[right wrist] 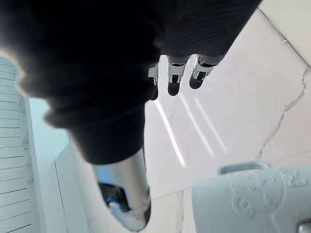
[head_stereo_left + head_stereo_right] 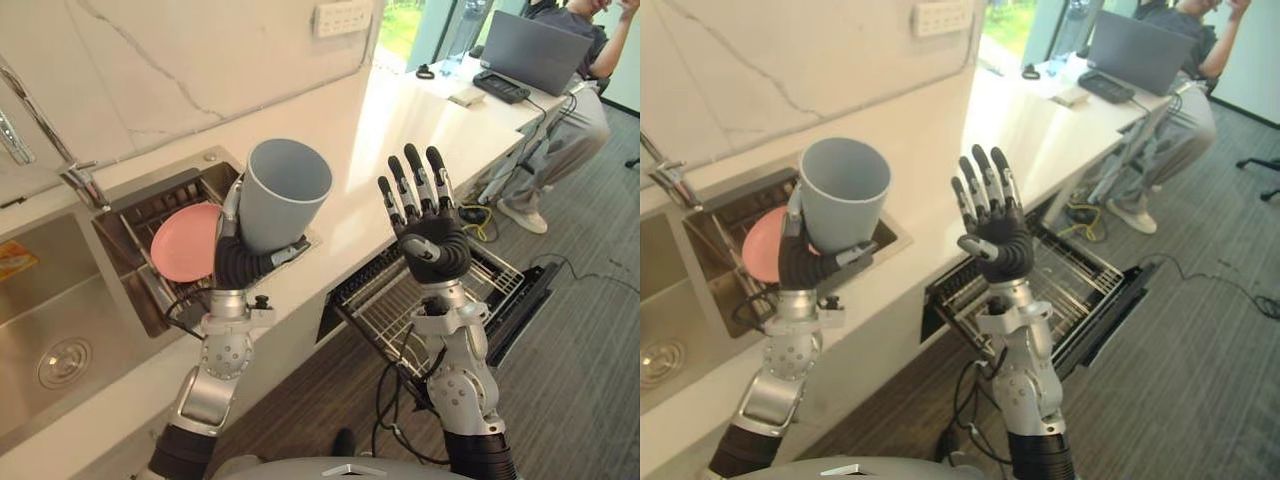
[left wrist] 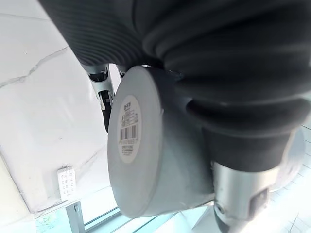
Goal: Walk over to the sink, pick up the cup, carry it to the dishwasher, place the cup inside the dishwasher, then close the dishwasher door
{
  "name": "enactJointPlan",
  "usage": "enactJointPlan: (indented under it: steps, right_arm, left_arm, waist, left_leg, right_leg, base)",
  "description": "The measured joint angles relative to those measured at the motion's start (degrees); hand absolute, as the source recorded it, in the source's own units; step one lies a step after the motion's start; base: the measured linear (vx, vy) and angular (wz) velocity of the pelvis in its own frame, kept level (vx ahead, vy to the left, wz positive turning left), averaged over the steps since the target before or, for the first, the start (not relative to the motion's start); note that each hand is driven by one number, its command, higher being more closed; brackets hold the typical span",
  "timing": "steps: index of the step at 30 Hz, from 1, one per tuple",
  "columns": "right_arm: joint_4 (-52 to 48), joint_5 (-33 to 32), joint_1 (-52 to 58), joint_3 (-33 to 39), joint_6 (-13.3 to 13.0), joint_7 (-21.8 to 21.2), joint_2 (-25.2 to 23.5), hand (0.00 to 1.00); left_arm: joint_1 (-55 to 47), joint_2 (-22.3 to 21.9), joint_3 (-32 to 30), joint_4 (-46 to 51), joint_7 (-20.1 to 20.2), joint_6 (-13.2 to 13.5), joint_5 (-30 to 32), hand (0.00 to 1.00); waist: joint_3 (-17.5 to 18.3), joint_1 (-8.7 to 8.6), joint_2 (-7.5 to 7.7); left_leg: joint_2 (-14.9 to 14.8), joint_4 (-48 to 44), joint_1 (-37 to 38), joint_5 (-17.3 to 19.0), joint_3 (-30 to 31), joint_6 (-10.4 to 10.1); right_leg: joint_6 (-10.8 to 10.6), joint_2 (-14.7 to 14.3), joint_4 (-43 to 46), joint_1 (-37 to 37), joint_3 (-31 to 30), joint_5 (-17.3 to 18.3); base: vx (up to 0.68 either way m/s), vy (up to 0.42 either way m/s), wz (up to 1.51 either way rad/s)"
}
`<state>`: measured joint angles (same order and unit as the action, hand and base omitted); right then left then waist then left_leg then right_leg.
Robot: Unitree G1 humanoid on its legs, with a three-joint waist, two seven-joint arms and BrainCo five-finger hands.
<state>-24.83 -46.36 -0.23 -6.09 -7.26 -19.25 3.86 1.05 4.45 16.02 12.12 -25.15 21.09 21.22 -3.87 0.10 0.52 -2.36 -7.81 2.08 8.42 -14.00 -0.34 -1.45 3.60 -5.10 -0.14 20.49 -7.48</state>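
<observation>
Fingers of your left hand (image 2: 240,262) are curled round the pale blue-grey plastic cup (image 2: 285,195), holding it raised, mouth up and slightly tilted, in front of the steel sink (image 2: 60,290), where a round pink plate (image 2: 185,243) rests. Your right hand (image 2: 432,245) is lifted beside the cup, fingers straight and spread, holding nothing, above the pulled-out wire rack (image 2: 395,300) of the open black dishwasher (image 2: 522,298).

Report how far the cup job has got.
Done: the cup is out of the sink, with the left hand curled round it, held above the counter. In hand: the carry to the dishwasher, whose rack is pulled out below the raised, open right hand. Left: set the cup in the rack, then close the door.
</observation>
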Motion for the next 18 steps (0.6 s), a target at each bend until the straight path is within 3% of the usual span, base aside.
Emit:
enactJointPlan:
  steps: [4, 18]
  right_arm:
    - [-0.76, 1.34, -0.34, -8.25, 0.57, 3.94, -0.88, 0.0]
    - [1.75, 6.36, -0.91, -13.94, 1.24, 15.23, -1.17, 0.0]
  left_arm:
    - [1.48, -0.07, 4.33, -2.29, -4.18, -2.53, 6.2, 1.0]
    - [2.16, -0.64, 8.9, -3.22, -9.82, -5.07, 12.98, 1.0]
  waist:
    - [0.21, -0.48, 0.33]
    - [2.28, -0.6, 0.91]
  left_leg:
    - [-0.17, 0.05, -0.38, -0.24, -0.33, -0.22]
    - [-0.3, 0.03, -0.93, -0.95, -0.96, -0.44]
  right_leg:
    - [-0.19, -0.04, -0.01, -0.29, 0.18, 0.24]
    - [0.72, -0.05, 0.0, -1.27, 0.38, -0.43]
  base:
    - [-0.06, -0.029, -0.02]
    - [0.0, -0.006, -0.01]
